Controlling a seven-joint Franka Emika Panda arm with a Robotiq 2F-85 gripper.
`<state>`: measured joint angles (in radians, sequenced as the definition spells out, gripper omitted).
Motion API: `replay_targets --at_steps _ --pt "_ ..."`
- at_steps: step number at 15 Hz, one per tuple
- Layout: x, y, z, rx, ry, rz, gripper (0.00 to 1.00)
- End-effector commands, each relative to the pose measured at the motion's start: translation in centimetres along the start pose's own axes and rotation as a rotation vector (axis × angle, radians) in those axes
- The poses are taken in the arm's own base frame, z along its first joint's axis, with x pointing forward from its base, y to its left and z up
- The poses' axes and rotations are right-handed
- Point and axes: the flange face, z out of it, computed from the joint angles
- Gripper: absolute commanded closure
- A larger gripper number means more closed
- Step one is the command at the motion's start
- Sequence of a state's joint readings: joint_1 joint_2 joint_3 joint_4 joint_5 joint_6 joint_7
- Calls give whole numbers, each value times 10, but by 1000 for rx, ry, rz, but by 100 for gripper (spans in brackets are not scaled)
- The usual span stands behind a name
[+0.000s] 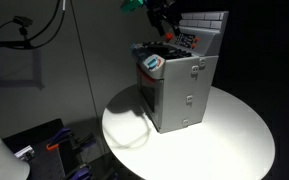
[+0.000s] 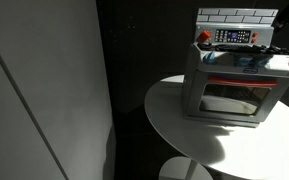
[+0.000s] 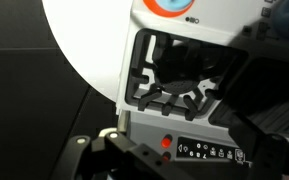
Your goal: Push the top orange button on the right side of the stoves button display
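Stove (image 2: 229,88) grey matt plastic, glossy door; table (image 1: 234,120) smooth white.

This looks like a lab or test room rather than a home: a toy stove (image 1: 179,90) stands alone on a round white bench (image 1: 234,125), lit against dark walls. Loose cables (image 1: 46,35) hang overhead. Dark equipment (image 1: 44,145) sits on the floor near a plain pale partition (image 2: 39,90).
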<state>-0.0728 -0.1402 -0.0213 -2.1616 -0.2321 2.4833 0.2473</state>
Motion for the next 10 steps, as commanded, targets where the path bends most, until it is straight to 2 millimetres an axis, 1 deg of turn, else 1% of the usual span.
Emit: replay_targets --at_steps 1,10 --pt "1 1 -1 1 -1 -1 0" --pt "27 14 11 -20 86 56 0"
